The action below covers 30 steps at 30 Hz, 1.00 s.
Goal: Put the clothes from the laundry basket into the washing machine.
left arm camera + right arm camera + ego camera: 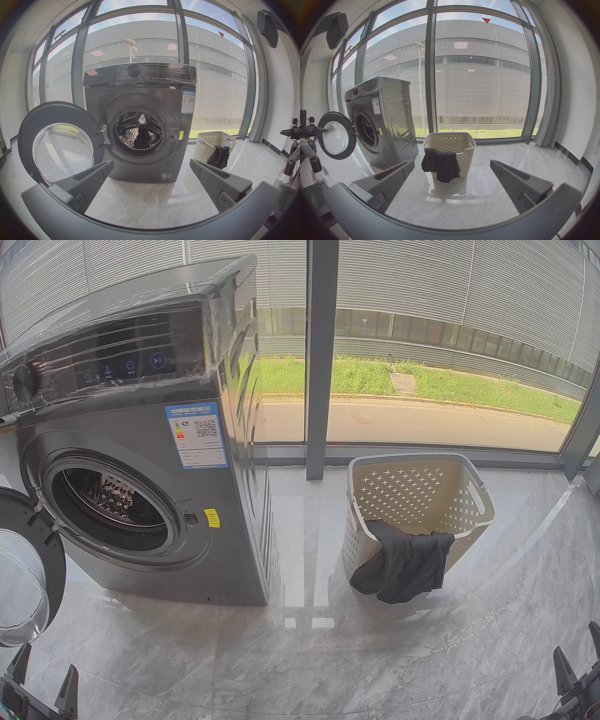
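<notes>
A dark garment point(403, 565) drapes over the front rim of the laundry basket point(409, 490), beside the washing machine point(144, 502) — door point(56, 140) swung wide, something dark, perhaps cloth, inside. Left pincer point(150, 162) and right pincer point(451, 162) both spread, empty.

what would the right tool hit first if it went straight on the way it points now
Most likely the dark garment draped over the near rim of the laundry basket, which sits almost dead ahead of the open right tool. Only bare floor lies between, though depth is hard to judge.
</notes>
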Tool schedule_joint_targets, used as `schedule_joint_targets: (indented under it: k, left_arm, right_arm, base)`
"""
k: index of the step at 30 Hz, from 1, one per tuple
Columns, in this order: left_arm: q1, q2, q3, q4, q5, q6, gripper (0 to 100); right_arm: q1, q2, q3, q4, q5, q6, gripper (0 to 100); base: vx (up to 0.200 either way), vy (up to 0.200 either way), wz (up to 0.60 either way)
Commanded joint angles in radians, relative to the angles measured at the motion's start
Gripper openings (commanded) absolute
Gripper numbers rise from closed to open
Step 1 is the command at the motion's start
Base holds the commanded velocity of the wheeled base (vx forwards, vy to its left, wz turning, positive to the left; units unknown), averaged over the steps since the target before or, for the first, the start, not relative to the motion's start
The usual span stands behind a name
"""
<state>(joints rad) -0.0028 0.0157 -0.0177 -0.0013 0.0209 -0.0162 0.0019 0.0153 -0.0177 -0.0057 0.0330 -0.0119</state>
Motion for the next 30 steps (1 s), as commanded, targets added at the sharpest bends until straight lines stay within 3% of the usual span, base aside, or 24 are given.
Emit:
schedule_joint_targets:
  k: [1,5,23,30]
  left_arm:
    - [0.0,-0.016,0.016,0.0,0.001,0.001,100]
    - [-0.002,-0.016,0.016,0.0,0.002,0.001,100]
    - [-0.002,-0.016,0.016,0.0,0.002,-0.001,100]
    - [0.0,-0.016,0.016,0.001,0.001,-0.001,100]
  right_arm:
    - [0.0,-0.015,0.018,0.0,0.001,0.0,100]
    - [0.001,-0.015,0.018,0.0,0.001,0.0,100]
    - [0.0,-0.015,0.018,0.0,0.001,0.0,100]
    - [0.001,-0.015,0.018,0.0,0.001,0.0,100]
  base:
    - [0.0,-0.2,0.0]
    - [0.0,-0.2,0.0]
    - [0.0,0.0,0.0]
    - [0.0,-0.2,0.0]
